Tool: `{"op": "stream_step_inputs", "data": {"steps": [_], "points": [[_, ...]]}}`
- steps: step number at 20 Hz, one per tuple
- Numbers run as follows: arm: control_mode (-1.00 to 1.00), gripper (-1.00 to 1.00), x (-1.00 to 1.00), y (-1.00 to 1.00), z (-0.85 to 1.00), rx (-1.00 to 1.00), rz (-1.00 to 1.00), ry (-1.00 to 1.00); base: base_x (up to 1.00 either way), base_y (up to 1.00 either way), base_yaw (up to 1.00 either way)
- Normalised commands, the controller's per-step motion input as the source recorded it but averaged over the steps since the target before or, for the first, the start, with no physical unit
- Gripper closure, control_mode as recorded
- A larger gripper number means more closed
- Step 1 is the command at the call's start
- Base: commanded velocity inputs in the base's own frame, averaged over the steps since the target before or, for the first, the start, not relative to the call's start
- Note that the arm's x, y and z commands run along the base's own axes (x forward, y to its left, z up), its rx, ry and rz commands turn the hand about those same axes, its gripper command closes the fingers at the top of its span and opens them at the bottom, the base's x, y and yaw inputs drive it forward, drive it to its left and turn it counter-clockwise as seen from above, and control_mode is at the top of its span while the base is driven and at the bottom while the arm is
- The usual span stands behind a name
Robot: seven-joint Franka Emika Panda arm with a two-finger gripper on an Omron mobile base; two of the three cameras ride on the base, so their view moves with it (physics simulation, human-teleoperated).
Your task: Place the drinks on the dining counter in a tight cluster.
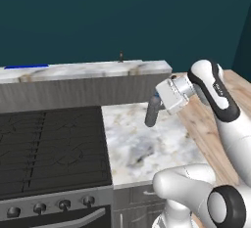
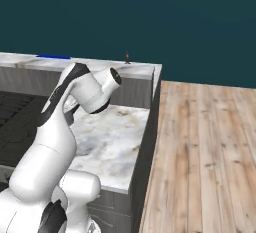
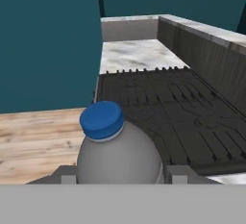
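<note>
Hand view: my gripper (image 3: 120,172) is clamped on one grey water bottle (image 3: 117,155), blue-capped, held above the marble worktop (image 1: 147,139). One tiny maroon bottle (image 1: 121,56) stands on the dining counter (image 1: 88,69).

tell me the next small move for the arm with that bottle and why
Probably carry the water bottle to the right at the same height, past the worktop's right end, as the whole robot moves. The gripper seems shut on the bottle, whose blue cap shows between the fingertips, and the bottle hangs above the lower worktop. A tiny dark bottle already stands on the raised marble counter behind the stove, so aim near it after that.
</note>
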Motion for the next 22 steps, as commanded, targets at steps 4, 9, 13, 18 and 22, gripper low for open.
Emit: {"op": "stream_step_inputs", "data": {"steps": [4,9,13,18,22], "points": [[-1.0,1.0,0.0,0.0,0.0,0.0,0.0,0.0,0.0,0.0,0.0],[-1.0,1.0,0.0,0.0,0.0,0.0,0.0,0.0,0.0,0.0,0.0],[1.0,1.0,0.0,0.0,0.0,0.0,0.0,0.0,-0.23,-0.04,-0.02],[1.0,1.0,0.0,0.0,0.0,0.0,0.0,0.0,-0.63,-0.63,-0.1],[1.0,1.0,0.0,0.0,0.0,0.0,0.0,0.0,-0.05,-0.99,-0.03]]}}
